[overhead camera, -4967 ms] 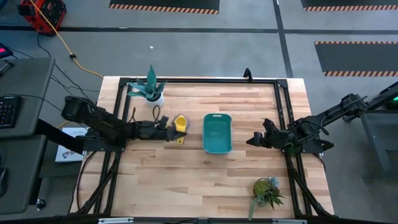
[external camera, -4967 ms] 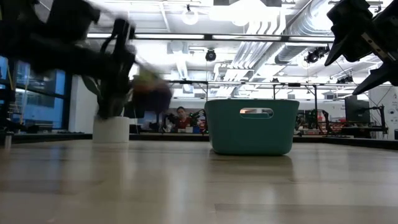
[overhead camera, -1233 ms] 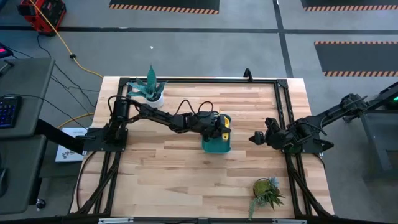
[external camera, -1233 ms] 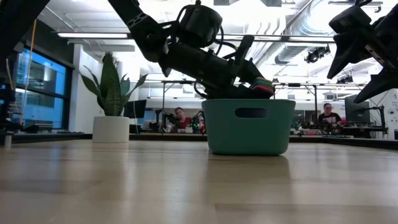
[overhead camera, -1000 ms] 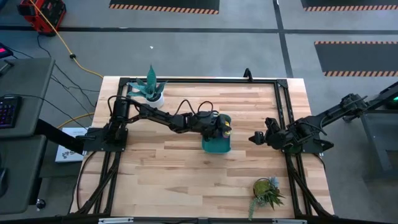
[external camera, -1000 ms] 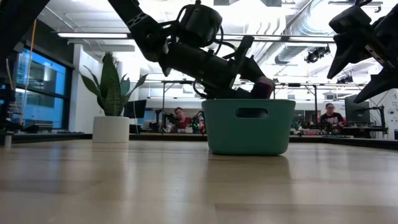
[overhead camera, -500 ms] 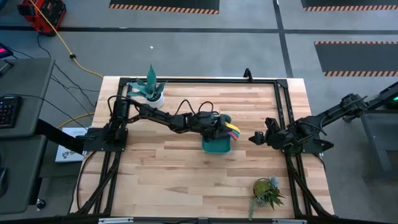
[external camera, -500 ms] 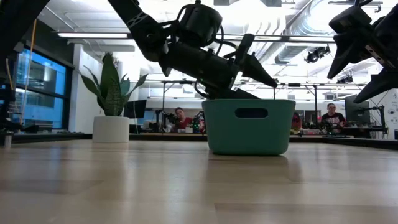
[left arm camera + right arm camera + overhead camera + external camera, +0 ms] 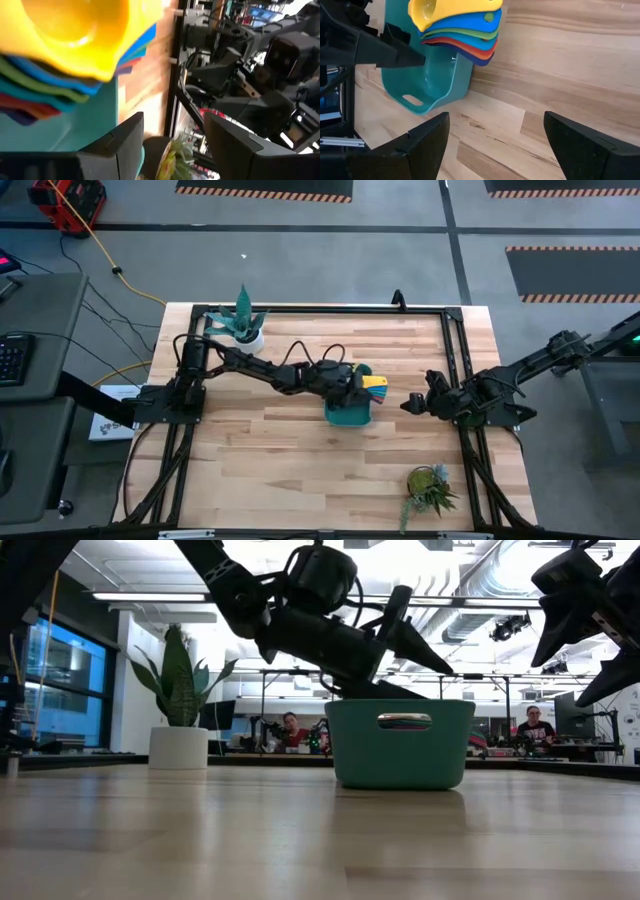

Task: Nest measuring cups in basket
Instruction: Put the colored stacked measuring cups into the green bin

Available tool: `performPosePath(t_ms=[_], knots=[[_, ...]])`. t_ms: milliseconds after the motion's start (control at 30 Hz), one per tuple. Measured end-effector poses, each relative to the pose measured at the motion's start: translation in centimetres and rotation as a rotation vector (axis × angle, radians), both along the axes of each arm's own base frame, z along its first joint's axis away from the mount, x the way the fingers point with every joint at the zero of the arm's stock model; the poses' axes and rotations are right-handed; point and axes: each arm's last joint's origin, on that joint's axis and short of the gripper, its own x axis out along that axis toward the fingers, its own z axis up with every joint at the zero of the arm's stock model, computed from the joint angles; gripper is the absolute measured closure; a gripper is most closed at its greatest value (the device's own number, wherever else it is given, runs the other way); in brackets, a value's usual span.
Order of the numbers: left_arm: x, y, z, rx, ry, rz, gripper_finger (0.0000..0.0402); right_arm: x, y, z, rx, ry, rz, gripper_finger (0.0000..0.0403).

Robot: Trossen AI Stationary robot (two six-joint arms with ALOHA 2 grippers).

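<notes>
A pale wooden table (image 9: 300, 450) carries one teal basket (image 9: 345, 414). One nested stack of measuring cups (image 9: 462, 25) (yellow on top, then blue, green, orange, red) sits in it, handles over the rim. The left gripper (image 9: 352, 383) hangs above it, jaws apart and empty. The right gripper (image 9: 411, 402) waits well beside, wide open. The cups look light, stiff and slick, best pinched by the flat handles.

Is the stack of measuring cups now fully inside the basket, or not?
Not fully. The measuring cups sit in the basket, but their fanned handles stick out over its rim. The left gripper is open beside them.
</notes>
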Motion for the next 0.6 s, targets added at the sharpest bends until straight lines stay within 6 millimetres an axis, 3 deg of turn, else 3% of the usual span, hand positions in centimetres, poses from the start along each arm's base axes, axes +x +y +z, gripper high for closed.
performPosePath(t_ms=[133,233,433,600], knots=[[0.1,-0.2,0.2,-0.010,-0.021,-0.035,0.0204,0.1,0.0,0.0,0.004,-0.007,0.001,0.0088],[0.1,-0.1,1.7,0.018,-0.112,-0.068,0.0204,0.3,0.1,0.2,0.003,-0.042,-0.011,0.0088],[-1.0,2.2,6.4,0.170,-0.246,-0.048,0.0204,0.7,-0.7,0.5,-0.020,-0.079,-0.080,0.0089],[-3.7,4.7,11.8,0.444,-0.316,-0.039,0.0230,1.6,-2.0,1.0,-0.053,-0.138,-0.118,0.0109]])
